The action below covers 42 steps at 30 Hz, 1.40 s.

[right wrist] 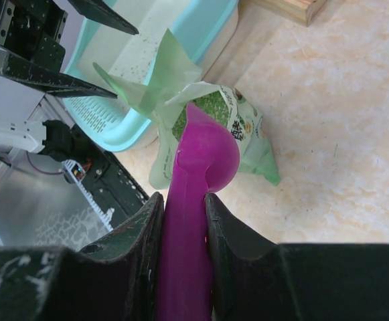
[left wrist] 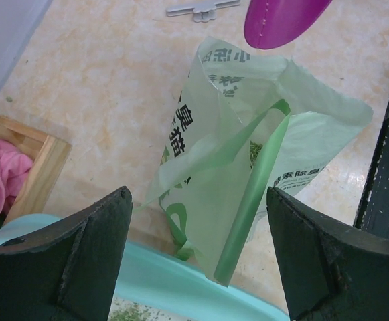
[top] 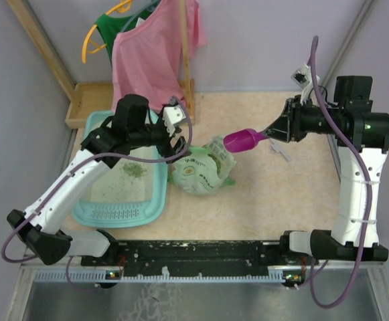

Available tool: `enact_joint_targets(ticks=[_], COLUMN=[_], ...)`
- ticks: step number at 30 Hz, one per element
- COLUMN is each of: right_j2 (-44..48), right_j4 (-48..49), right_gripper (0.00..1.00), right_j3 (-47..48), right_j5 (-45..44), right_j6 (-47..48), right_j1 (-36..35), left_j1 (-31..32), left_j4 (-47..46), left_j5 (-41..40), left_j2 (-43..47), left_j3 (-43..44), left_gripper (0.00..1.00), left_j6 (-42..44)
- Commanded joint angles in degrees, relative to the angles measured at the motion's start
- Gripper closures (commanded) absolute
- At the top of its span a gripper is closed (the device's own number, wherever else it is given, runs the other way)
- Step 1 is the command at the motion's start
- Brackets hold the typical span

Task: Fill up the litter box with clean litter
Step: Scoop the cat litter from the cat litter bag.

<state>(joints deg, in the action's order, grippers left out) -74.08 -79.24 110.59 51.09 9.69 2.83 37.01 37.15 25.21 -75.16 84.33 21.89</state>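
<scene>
Beige tabletop (top: 294, 200) bearing litter box (top: 114, 221) meets lilac walls (top: 268, 40).

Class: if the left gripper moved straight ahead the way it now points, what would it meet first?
Probably the green bag: the open left gripper frames its mouth. The litter box rim lies just below that line, and depth is hard to judge.

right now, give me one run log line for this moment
right gripper: shut on magenta scoop, near open bag | left gripper: open, empty, facing bag | litter box: thin scatter of clean litter
</scene>
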Motion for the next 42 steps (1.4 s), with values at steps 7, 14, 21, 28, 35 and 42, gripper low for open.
enact_joint_targets(ticks=[7,14,21,28,35,42], right_j2=[2.6,0.5,-4.0,-9.5,-15.4,-17.3], right_j4=[-0.5,-0.3,2.7,6.0,8.4,9.5], right_gripper=[1.00,1.00,1.00,1.00,1.00,1.00], right_j3=[-5.3,-7.3,-5.5,-4.1,-1.7,-5.5], right_j5=[1.5,-2.3,-7.6,-19.1,-29.5,-37.9], right_j6=[1.6,1.4,-1.5,-3.1,-5.0,-4.4], right_j1=[-0.1,-3.8,-8.8,-16.2,-19.6,-25.8], left_j1=[1.3,1.5,2.7,5.5,8.1,10.2], left_j4=[2.8,2.9,1.4,-1.6,-4.6,-6.9], left_j5=[0.3,1.0,0.3,-3.0,-6.8,-10.6], left_j2=[-2.1,-3.8,-4.0,-2.3,-1.2,-2.9], left_j3=[2.2,2.6,3.5,2.6,0.9,2.6], left_gripper=[0.27,0.65,0.85,0.96,1.00,1.00], left_j6=[3.5,3.2,2.3,0.2,-2.9,-6.1])
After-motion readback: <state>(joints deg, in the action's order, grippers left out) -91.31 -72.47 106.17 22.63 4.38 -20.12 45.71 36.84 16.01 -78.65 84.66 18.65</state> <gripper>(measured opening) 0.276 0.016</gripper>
